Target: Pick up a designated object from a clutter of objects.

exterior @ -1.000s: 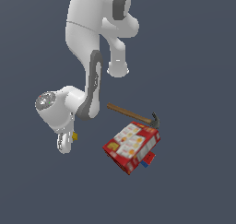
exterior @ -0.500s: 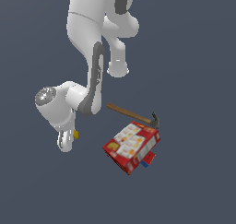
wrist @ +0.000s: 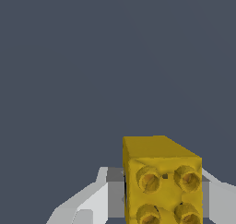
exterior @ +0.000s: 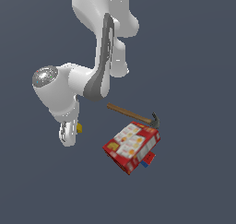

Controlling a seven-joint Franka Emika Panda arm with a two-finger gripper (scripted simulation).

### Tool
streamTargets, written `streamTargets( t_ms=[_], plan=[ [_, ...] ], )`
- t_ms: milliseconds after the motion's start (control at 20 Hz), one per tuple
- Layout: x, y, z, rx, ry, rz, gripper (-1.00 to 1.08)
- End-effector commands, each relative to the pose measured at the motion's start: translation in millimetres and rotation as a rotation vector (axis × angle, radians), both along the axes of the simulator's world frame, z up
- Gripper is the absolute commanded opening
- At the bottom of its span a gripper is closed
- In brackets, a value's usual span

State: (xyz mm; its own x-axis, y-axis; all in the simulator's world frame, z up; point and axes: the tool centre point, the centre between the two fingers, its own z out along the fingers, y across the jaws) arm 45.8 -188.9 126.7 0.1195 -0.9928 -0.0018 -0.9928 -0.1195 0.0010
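Note:
The designated object (wrist: 161, 181), a small yellow block with round studs, fills the space between my gripper's (wrist: 156, 174) light grey fingers (wrist: 87, 204) in the wrist view. In the exterior view the same yellow object (exterior: 79, 127) peeks out beside the gripper (exterior: 69, 138), which is shut on it, to the exterior view's left of the clutter. The rest of the clutter lies apart from it: a wooden-handled hammer (exterior: 131, 114), a red box (exterior: 132, 146) with white-yellow panels, and a small blue-red piece (exterior: 148, 159) half hidden under the box.
The white arm (exterior: 99, 57) reaches down from the top of the exterior view and bends over towards the exterior view's left. The hammer's dark head (exterior: 156, 120) touches the red box's far corner. Everything sits on a plain dark grey floor (exterior: 198, 186).
The gripper and the yellow object have risen a little together and drifted slightly to the exterior view's right. Hammer, red box and blue-red piece have not moved.

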Motion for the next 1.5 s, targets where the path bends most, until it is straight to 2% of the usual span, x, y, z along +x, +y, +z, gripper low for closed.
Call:
streamTargets(
  t_ms=[0, 900, 1150, 1450],
  plan=[
    [2, 14, 28, 0.0, -0.001, 0.0, -1.0],
    [18, 108, 224, -0.004, -0.001, -0.001, -1.0],
    [23, 126, 260, -0.003, -0.001, 0.0, -1.0],
    [27, 138, 285, -0.002, -0.001, 0.001, -1.0]
  ],
)
